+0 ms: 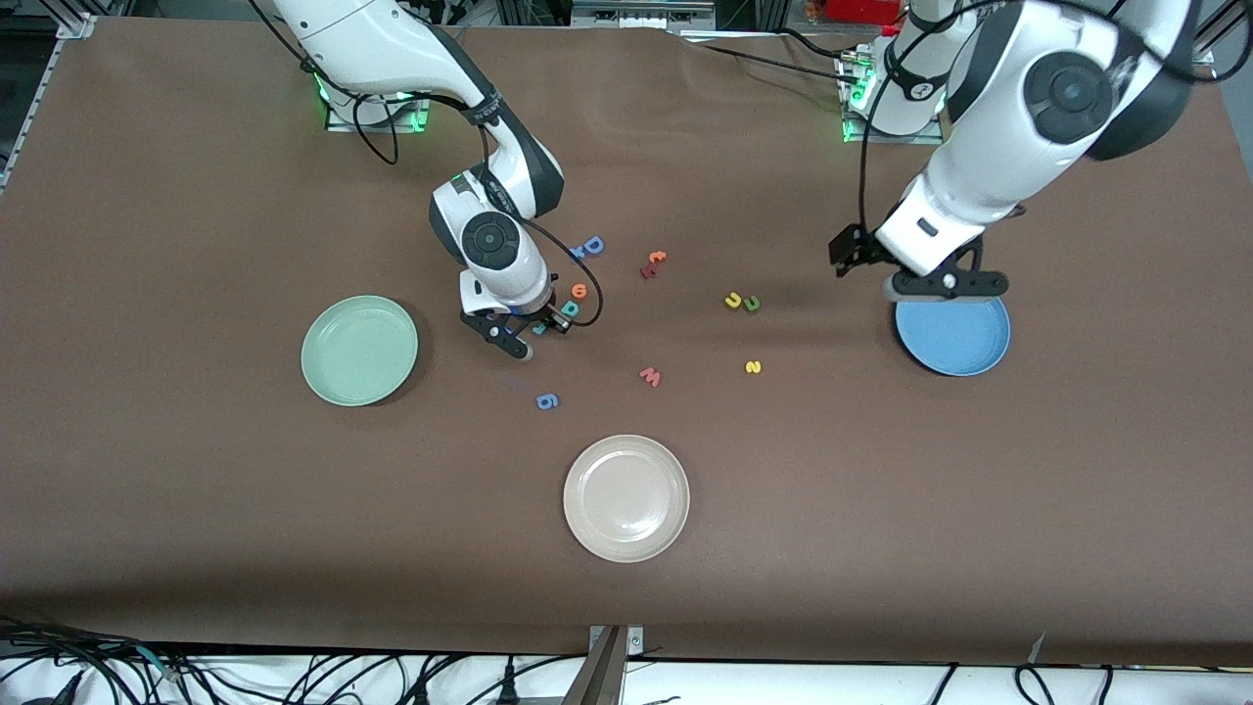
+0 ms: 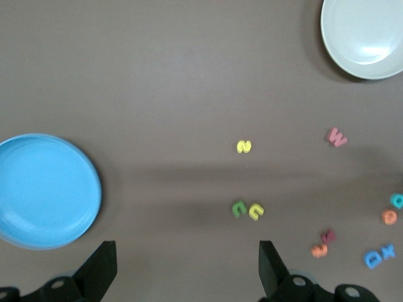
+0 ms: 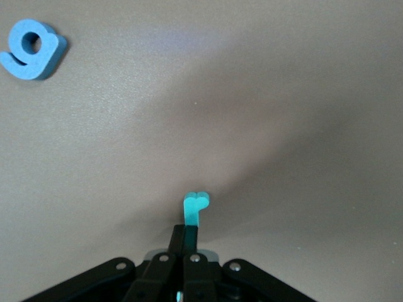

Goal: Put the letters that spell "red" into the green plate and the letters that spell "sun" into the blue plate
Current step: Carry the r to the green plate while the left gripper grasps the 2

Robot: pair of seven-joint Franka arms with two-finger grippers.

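My right gripper (image 3: 189, 234) is shut on the teal "r" (image 3: 195, 206), down at the table beside the teal "d" (image 1: 570, 309) and the orange "e" (image 1: 579, 290). The green plate (image 1: 359, 350) lies toward the right arm's end and holds nothing. My left gripper (image 2: 187, 270) hangs open with nothing between its fingers, over the edge of the blue plate (image 1: 954, 336), which also holds nothing. The yellow "s" (image 1: 753, 367), the dark green arch letter (image 1: 752, 304) and the yellow arch letter (image 1: 732, 301) lie mid-table.
A beige-white plate (image 1: 626, 497) sits nearest the front camera. A red "w" (image 1: 650, 376), a blue "g" (image 1: 547, 400), a blue capital "D" (image 1: 591, 245) and a red and orange pair (image 1: 653, 264) lie scattered around the middle.
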